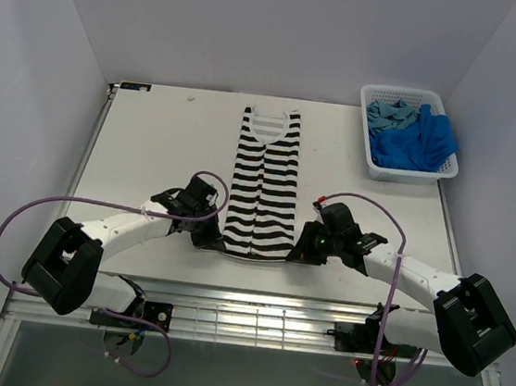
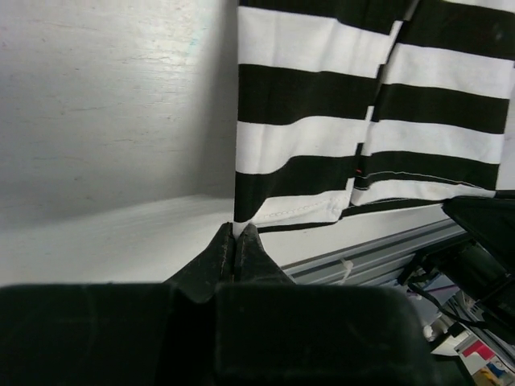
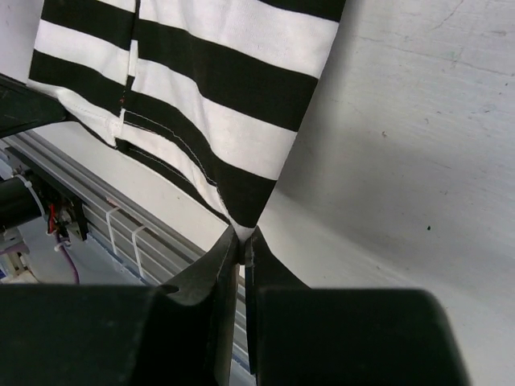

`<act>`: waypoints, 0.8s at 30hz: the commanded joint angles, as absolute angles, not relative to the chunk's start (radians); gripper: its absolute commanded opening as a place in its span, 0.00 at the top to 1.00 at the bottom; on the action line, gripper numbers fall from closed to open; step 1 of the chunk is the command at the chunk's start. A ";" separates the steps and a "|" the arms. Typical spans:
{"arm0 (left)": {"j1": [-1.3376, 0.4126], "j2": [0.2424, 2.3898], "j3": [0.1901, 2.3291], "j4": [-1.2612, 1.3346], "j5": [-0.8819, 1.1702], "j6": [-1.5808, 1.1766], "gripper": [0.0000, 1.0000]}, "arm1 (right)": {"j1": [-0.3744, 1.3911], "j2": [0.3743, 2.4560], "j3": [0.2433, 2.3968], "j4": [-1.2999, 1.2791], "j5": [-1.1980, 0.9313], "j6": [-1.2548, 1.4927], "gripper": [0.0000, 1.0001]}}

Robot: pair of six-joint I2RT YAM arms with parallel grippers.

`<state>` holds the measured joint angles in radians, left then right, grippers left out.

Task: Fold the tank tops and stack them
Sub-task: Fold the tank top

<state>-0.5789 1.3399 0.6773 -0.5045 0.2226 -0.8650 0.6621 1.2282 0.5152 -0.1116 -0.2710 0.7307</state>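
On the left, the left claw [image 2: 236,239] is pinched together on the near left corner of the striped tank top [image 1: 263,189], right at the hem. Only a sliver of white cloth sits between its tips. If the arm pulls away quickly, that corner could slide free.

In the middle, the striped tank top lies on the desk [image 1: 152,144], neckline far from the arms and hem raised a little at the near edge. It looks narrowed, with its sides turned inward, so several layers meet at each corner. A claw gripping only the upper layer would peel the fold apart when lifted.

To the right, the right claw [image 3: 243,239] is likewise clamped shut on the near right corner, on the white cloth at the hem. Its bite looks just as shallow. If one arm rises or travels faster than the other, the cloth would likely skew and the fold land crooked.

At the far right, the white basket [image 1: 407,176] holds the royal blue tank top [image 1: 422,142] and the teal tank top [image 1: 388,113], bunched together. They lie well apart from both claws.
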 commanded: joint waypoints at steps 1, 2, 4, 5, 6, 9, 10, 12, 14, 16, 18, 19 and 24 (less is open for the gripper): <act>-0.581 1.334 0.753 -0.548 0.244 -0.873 1.00 | 0.664 1.207 0.561 -0.159 -0.264 0.736 0.92; -0.581 1.347 0.788 -0.557 0.235 -0.876 1.00 | 0.664 1.209 0.589 -0.164 -0.255 0.724 0.92; -0.581 1.361 0.828 -0.594 0.209 -0.884 1.00 | 0.663 1.216 0.621 -0.190 -0.236 0.712 0.92; -0.581 1.370 0.872 -0.606 0.174 -0.887 1.00 | 0.663 1.221 0.638 -0.195 -0.212 0.706 0.92; -0.581 1.376 0.896 -0.624 0.157 -0.887 1.00 | 0.661 1.232 0.667 -0.196 -0.203 0.693 0.92; -0.575 1.413 0.985 -0.649 0.098 -0.885 1.00 | 0.649 1.264 0.737 -0.196 -0.173 0.670 0.92; -0.572 1.428 1.009 -0.661 0.091 -0.878 1.00 | 0.646 1.272 0.759 -0.199 -0.160 0.661 0.92; -0.561 1.477 1.073 -0.686 0.071 -0.867 1.00 | 0.637 1.298 0.825 -0.201 -0.144 0.632 0.92; -0.549 1.505 1.106 -0.689 0.057 -0.859 1.00 | 0.626 1.319 0.873 -0.213 -0.114 0.617 0.92; -0.523 1.538 1.152 -0.690 0.048 -0.859 1.00 | 0.606 1.354 0.943 -0.221 -0.104 0.592 0.92; -0.496 1.569 1.201 -0.677 0.041 -0.858 1.00 | 0.585 1.396 0.983 -0.219 -0.106 0.578 0.92; -0.488 1.580 1.218 -0.669 0.032 -0.854 1.00 | 0.577 1.410 1.023 -0.218 -0.107 0.566 0.92; -0.447 1.657 1.337 -0.626 0.015 -0.813 1.00 | 0.523 1.494 1.135 -0.216 -0.115 0.526 0.92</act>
